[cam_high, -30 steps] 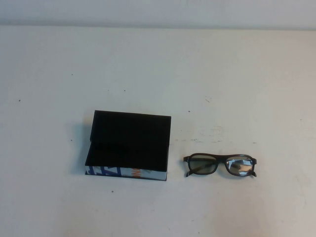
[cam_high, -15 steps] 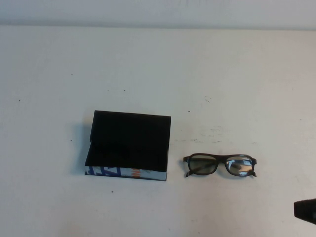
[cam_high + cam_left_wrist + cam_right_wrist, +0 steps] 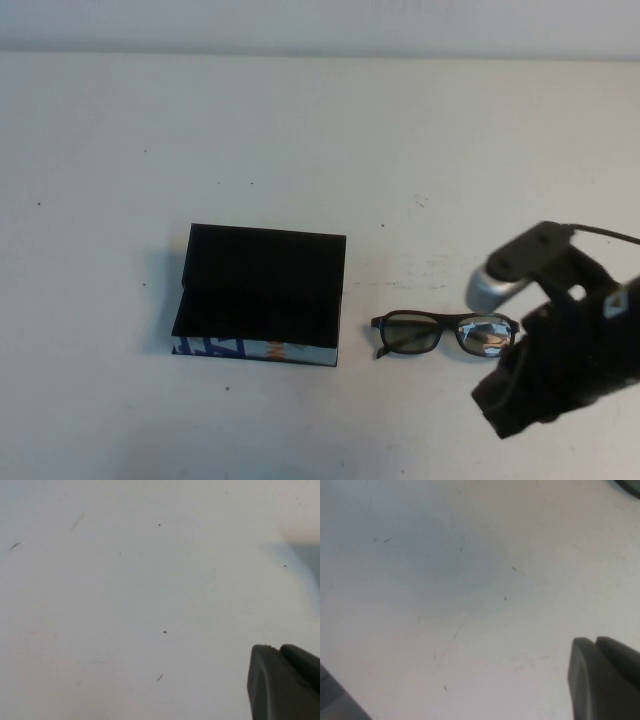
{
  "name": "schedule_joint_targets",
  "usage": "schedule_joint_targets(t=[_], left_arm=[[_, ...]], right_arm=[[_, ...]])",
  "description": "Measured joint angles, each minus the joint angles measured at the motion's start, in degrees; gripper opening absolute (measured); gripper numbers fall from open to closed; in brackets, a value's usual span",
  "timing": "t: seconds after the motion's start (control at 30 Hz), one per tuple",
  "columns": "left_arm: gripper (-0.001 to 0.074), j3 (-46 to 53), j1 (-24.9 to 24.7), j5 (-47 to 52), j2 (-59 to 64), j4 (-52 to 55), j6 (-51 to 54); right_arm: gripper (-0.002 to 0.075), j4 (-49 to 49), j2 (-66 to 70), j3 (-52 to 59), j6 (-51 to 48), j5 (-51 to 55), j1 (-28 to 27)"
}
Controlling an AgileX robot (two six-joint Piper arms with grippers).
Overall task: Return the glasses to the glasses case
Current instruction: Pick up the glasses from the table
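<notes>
The right wrist view looks down on a pale, off-white table (image 3: 470, 595) marked with a few small dark specks and faint scratches. Two dark, rounded fingers of the right gripper (image 3: 602, 680) jut in at a corner. A thin dark sliver at another corner may be part of the glasses frame, though too little shows to be sure.

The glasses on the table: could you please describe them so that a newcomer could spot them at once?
On the white table, look just right of the black case. The glasses lie there, apart from it, with the right gripper close beside them. Their thin dark frame and greyish lenses set them apart; the left gripper is elsewhere.
</notes>
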Motion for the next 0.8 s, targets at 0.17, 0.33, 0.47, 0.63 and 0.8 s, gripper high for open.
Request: schedule_joint_targets(t=[0.17,0.33,0.47,0.63,0.8], left_arm=[[-0.0003,0.0,0.0,0.0,0.0,0.0,0.0],[-0.0003,0.0,0.0,0.0,0.0,0.0,0.0],[-0.0003,0.0,0.0,0.0,0.0,0.0,0.0],[-0.0003,0.0,0.0,0.0,0.0,0.0,0.0],[-0.0003,0.0,0.0,0.0,0.0,0.0,0.0]], right_arm=[[-0.0011,-3.3,12.3,-11.1,-5.3,5.5,2.4],[0.003,-8.0,19.6,-18.1,-12.8,6.8,2.5],[0.0146,-9.8,23.5,-21.3,-21.5,6.6,2.0],[0.0265,-10.7,26.6,-24.1,-31.9,7.0,0.7],[0.029,-13.8,28.6,-26.1,-37.0,7.0,-0.9]])
